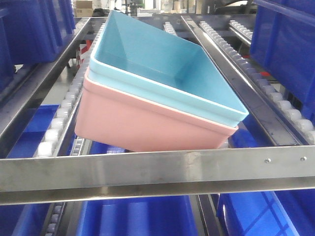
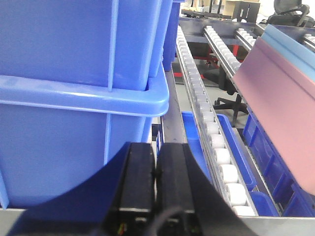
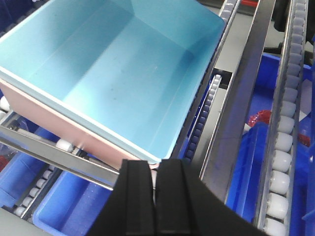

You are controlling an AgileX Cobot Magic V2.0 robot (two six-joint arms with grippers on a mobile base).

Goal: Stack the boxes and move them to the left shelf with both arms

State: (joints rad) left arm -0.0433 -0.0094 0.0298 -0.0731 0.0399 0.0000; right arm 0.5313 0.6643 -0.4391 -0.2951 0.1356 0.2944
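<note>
Front view: turquoise box (image 1: 162,64) nested in pink box (image 1: 142,125), stack tilted on left shelf (image 1: 147,169) roller lane, behind crossbar. Left wrist view: left tool (image 2: 155,172) pressed together, beside dark blue crate (image 2: 74,98). Right wrist view: right tool (image 3: 153,182) pressed together, near stack corner

Two bins nested, upper bin (image 3: 113,69) in lower bin (image 1: 147,123), tilted on shelf rollers (image 1: 59,123), just ahead of right tool (image 3: 155,196). Crates (image 2: 74,98) directly ahead of left tool (image 2: 156,172); bins to its right.
</note>
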